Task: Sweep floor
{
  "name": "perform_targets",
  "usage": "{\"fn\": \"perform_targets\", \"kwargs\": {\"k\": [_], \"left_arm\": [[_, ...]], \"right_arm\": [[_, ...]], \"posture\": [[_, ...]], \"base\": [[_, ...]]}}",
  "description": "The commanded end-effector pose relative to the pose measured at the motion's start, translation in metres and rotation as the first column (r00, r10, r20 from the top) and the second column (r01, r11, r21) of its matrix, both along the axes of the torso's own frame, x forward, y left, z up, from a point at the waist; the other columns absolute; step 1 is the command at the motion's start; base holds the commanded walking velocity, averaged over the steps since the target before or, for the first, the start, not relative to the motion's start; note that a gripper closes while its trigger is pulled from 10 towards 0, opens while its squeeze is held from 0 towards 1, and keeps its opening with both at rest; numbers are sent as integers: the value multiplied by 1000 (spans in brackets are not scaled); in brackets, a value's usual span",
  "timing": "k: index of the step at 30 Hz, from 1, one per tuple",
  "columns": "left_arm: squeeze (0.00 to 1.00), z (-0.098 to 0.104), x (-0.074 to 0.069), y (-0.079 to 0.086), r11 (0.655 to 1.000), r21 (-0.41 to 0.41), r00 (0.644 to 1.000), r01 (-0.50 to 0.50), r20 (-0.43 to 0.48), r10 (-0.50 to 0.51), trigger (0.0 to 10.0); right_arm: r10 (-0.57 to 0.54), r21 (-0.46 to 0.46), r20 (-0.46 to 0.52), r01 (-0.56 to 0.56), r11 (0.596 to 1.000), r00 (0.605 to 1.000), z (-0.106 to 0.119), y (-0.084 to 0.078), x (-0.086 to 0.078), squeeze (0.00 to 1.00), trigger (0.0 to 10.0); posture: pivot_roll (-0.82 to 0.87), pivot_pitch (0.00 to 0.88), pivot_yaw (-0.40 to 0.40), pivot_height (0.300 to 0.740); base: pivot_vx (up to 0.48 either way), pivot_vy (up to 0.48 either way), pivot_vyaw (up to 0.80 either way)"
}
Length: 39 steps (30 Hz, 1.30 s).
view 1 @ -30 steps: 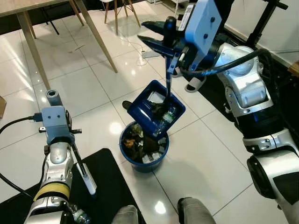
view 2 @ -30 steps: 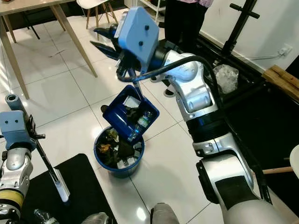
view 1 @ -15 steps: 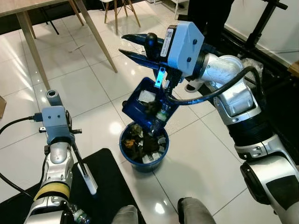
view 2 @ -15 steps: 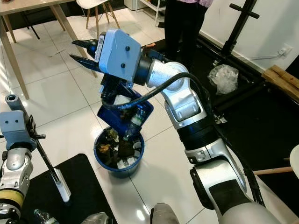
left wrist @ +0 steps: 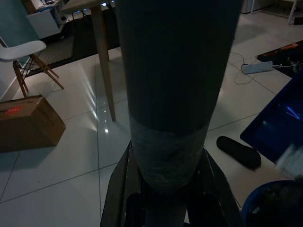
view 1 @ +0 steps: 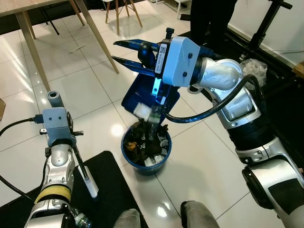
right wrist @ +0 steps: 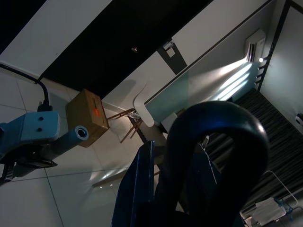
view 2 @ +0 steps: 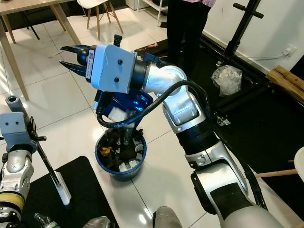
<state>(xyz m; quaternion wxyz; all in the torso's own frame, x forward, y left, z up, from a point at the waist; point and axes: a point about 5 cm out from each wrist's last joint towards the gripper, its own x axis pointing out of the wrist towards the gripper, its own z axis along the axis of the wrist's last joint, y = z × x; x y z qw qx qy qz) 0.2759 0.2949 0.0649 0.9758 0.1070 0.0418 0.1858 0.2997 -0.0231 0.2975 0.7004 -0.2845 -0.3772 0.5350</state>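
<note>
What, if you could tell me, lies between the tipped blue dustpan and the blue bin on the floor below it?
In the left eye view, falling rubbish: a pale scrap and dark debris drop from the dustpan, held by the right pincer, into the bin.

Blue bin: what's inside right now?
The bin holds dark mixed trash, with white scraps falling from the tipped dustpan held in the right gripper. Lower layers and the bottom are covered.

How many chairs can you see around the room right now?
2. One white chair stands on the tiles beyond the wooden table, and another white chair sits beside the cardboard box. Others may be out of frame.
</note>
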Motion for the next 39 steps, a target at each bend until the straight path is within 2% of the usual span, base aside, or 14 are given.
{"fn": "perform_targets", "kwargs": {"k": [1,24,35,39], "left_arm": [[0,5,2,1,1000,11,1000,-5,27,4,10000],[0,4,1,0,1000,-3,999,-22,37,22,10000],[0,4,1,0,1000,-5,999,-26,41,26,10000],[0,4,1,-1,1000,-7,999,-25,41,25,10000]], "right_arm": [[54,15,106,-55,998,993,15,6,-13,0,10000],[130,39,110,-135,990,985,21,18,-22,0,10000],[191,44,67,-195,980,979,18,29,-27,0,10000],[205,88,42,-208,974,978,25,28,-28,0,10000]], "posture": [[8,0,5,740],[10,0,-10,740],[14,0,-13,740],[16,0,-14,740]], "base": [[0,0,0],[0,0,0],[0,0,0],[0,0,0]]}}
